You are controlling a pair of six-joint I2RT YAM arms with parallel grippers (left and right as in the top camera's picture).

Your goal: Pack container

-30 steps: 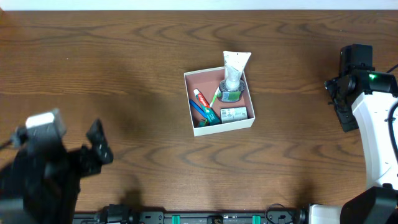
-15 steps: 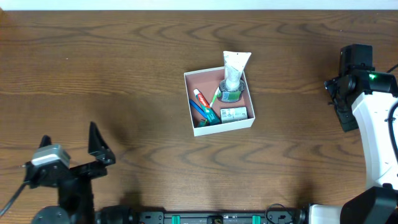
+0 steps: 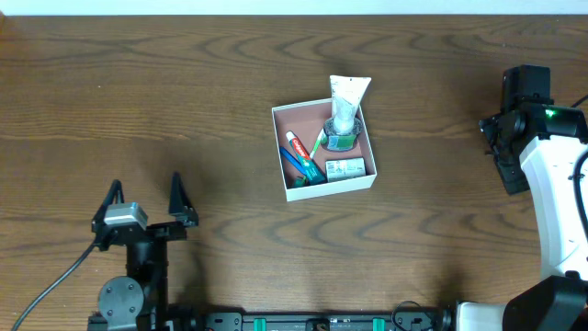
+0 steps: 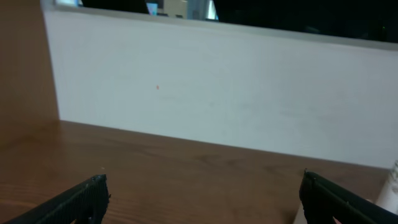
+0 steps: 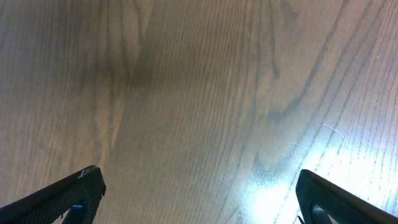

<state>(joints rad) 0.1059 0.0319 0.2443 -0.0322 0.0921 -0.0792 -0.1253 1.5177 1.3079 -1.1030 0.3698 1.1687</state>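
The container (image 3: 332,187) is seen on the table (image 3: 165,92), a little right of the middle, well apart from both arms. Inside it are held a red-and-white tube (image 3: 300,147), a blue toothbrush (image 3: 293,160), a small green-white carton (image 3: 344,168) and a round green item (image 3: 341,140), over which a white tube (image 3: 348,97) is leaned, its crimped end passing the far rim. The left hand (image 3: 145,197) is found near the front-left edge of the table, its fingers spread wide with nothing held between them; a pale wall (image 4: 236,93) is shown past it in the left wrist view. The right hand (image 5: 199,186) is placed at the far right of the table, likewise opened wide and empty, with wood grain seen below.
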